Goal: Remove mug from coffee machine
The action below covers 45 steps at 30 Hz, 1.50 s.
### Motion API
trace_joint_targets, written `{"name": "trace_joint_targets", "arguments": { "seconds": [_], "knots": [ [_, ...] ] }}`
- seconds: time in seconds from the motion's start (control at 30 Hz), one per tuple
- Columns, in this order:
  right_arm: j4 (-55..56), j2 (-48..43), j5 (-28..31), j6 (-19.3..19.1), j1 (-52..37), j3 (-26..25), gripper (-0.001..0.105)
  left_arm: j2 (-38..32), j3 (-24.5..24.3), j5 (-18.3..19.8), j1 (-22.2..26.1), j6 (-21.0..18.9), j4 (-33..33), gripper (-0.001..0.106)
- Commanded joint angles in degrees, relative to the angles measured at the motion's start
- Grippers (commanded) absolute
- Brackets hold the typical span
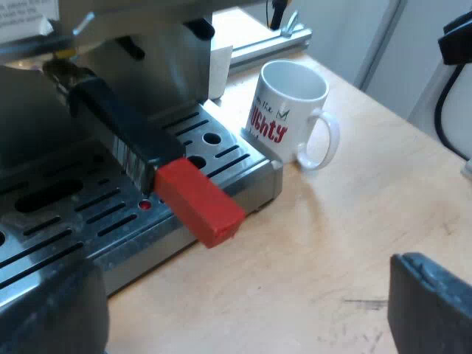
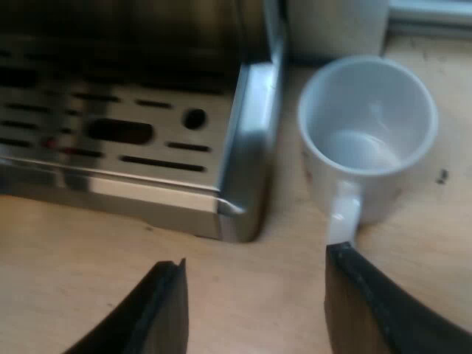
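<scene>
A white mug (image 1: 289, 110) with red lettering stands upright on the wooden table (image 1: 332, 243), just off the corner of the espresso machine's drip tray (image 1: 221, 158). The mug (image 2: 366, 125) is empty, and its handle (image 2: 343, 212) points toward one finger (image 2: 369, 302) of my right gripper (image 2: 254, 259). That gripper is open and holds nothing, hanging low over the table close to the mug. My left gripper (image 1: 251, 317) is open too, over the table before the tray. The holder's dark handle with its red end (image 1: 198, 200) sticks out over the tray.
The metal drip tray's edge (image 2: 247, 147) runs close beside the mug. A white box (image 2: 335, 26) stands just behind the mug, and a metal rail (image 1: 273, 44) lies farther back. Bare wooden table (image 2: 96, 251) stretches before the tray.
</scene>
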Motion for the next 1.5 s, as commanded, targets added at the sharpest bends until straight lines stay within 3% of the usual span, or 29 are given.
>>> {"name": "trace_joint_targets", "arguments": {
  "seconds": [0.03,0.17,0.33,0.53,0.6,0.8,0.9,0.97,1.23,1.5],
  "knots": [
    [-0.8,-0.6,-1.8,0.1,-0.1,-2.8,0.045,-0.2,-1.8,2.4,-0.1,-1.1,-0.1,0.078],
    [-1.3,-0.4,-3.8,1.3,-0.1,-5.4,0.049,0.1,-3.3,2.1,0.5,-1.5,-1.7,0.078],
    [-1.2,-0.1,-4.4,2.0,-0.1,-6.0,0.050,4.4,-5.5,2.2,5.1,-2.9,-1.8,0.078],
    [-1.1,2.7,-3.8,3.0,-0.1,-6.0,0.050,10.6,-8.9,4.9,13.2,-2.9,-1.8,0.078],
    [-2.3,4.9,-3.2,5.6,-1.0,-6.0,0.050,13.7,-11.2,6.4,20.3,-2.3,-1.8,0.078],
    [-2.9,7.6,-3.6,6.5,-8.7,-6.0,0.050,14.0,-12.9,5.4,25.6,-0.3,-1.5,0.078],
    [-2.9,7.6,-5.2,5.6,-12.8,-6.0,0.050,14.0,-13.0,4.6,26.6,0.3,-1.0,0.078],
    [-2.2,7.6,-7.4,1.4,-17.9,-6.0,0.050,14.0,-13.0,2.7,28.3,0.6,0.5,0.078],
    [1.0,7.2,-6.9,-4.5,-26.7,-6.0,0.050,14.0,-13.0,2.1,29.0,4.6,1.4,0.078],
    [1.0,4.8,-5.5,-8.9,-33.2,-6.0,0.050,14.0,-13.0,0.3,29.0,4.7,3.6,0.078]
  ]
}}
